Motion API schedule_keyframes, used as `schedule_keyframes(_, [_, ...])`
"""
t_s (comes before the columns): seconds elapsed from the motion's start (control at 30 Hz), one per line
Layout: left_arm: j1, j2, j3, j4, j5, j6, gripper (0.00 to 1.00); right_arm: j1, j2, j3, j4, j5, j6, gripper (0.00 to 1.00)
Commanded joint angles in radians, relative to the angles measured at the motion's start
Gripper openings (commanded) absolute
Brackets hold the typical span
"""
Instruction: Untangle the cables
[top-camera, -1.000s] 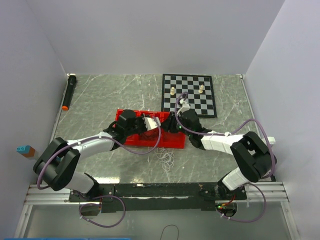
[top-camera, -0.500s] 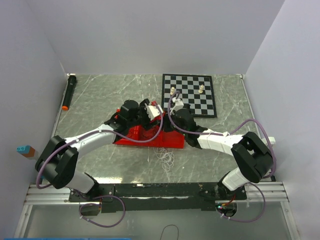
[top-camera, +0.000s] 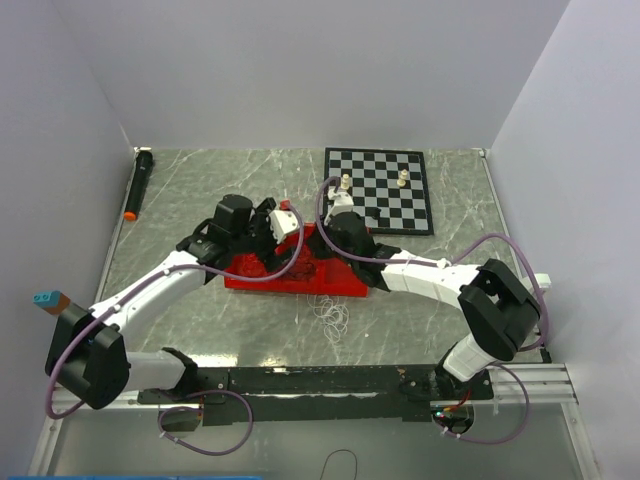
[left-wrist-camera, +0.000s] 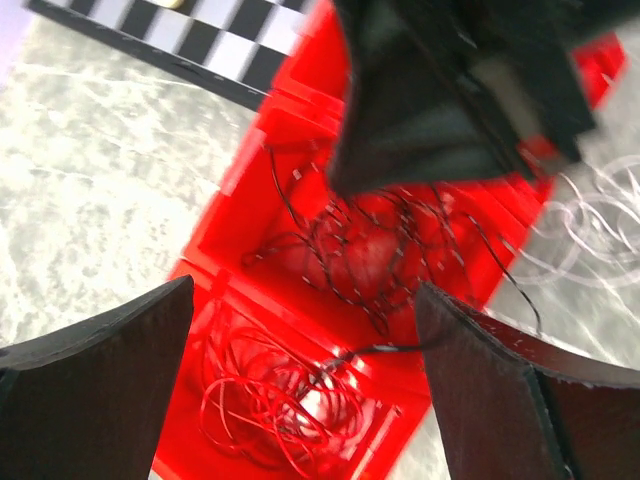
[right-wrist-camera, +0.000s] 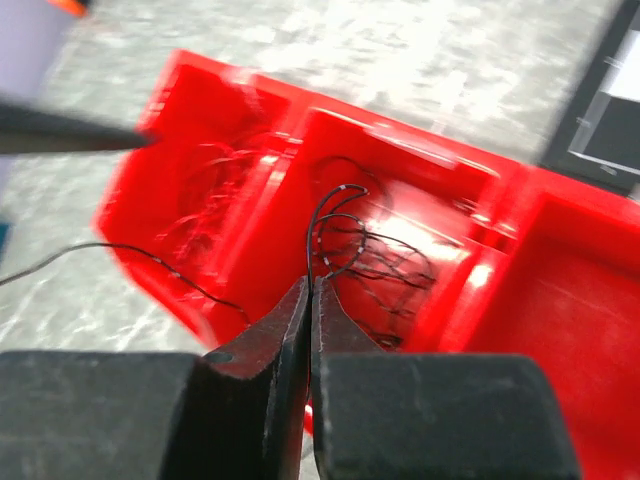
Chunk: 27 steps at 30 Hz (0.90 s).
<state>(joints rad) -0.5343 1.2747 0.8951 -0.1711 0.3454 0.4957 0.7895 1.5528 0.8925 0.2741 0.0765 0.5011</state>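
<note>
A red tray (top-camera: 262, 277) sits mid-table with the cables in its compartments. In the left wrist view a red cable bunch (left-wrist-camera: 275, 400) lies in the near compartment and a black cable bunch (left-wrist-camera: 370, 250) in the one beyond. A white cable bunch (top-camera: 331, 315) lies on the table in front of the tray. My left gripper (left-wrist-camera: 303, 300) hovers open above the red bunch, holding nothing. My right gripper (right-wrist-camera: 310, 286) is shut on a strand of the black cable (right-wrist-camera: 372, 258), which loops up out of the middle compartment. One black strand (right-wrist-camera: 130, 256) trails off to the left.
A chessboard (top-camera: 385, 195) with a few pieces lies behind the tray on the right. A black marker with an orange tip (top-camera: 138, 185) rests along the left wall. A small blue and brown block (top-camera: 48, 299) sits at the left edge.
My left gripper has opened and pulled back to the left. My right gripper has closed on the black strand and shifted left over the tray.
</note>
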Motion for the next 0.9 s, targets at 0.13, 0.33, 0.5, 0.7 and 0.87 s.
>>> schedule_keyframes(0.13, [0.000, -0.040, 0.036, -0.143, 0.147, 0.113, 0.98, -0.025, 0.001, 0.014, -0.078, 0.147, 0.030, 0.06])
schedule_keyframes(0.33, [0.000, -0.041, 0.119, -0.246, 0.162, 0.132, 0.97, -0.067, -0.011, 0.002, -0.076, 0.151, 0.028, 0.06])
schedule_keyframes(0.5, [0.019, -0.087, 0.153, -0.257, 0.049, 0.064, 0.97, -0.087, -0.019, -0.021, -0.061, 0.158, 0.025, 0.05])
schedule_keyframes(0.7, [0.138, -0.124, 0.182, -0.078, -0.152, -0.253, 0.97, -0.093, -0.045, -0.056, -0.007, 0.151, 0.007, 0.05])
schedule_keyframes(0.87, [0.177, 0.020, 0.335, -0.220, -0.289, -0.361, 0.93, -0.026, -0.024, 0.005, -0.009, 0.178, -0.056, 0.05])
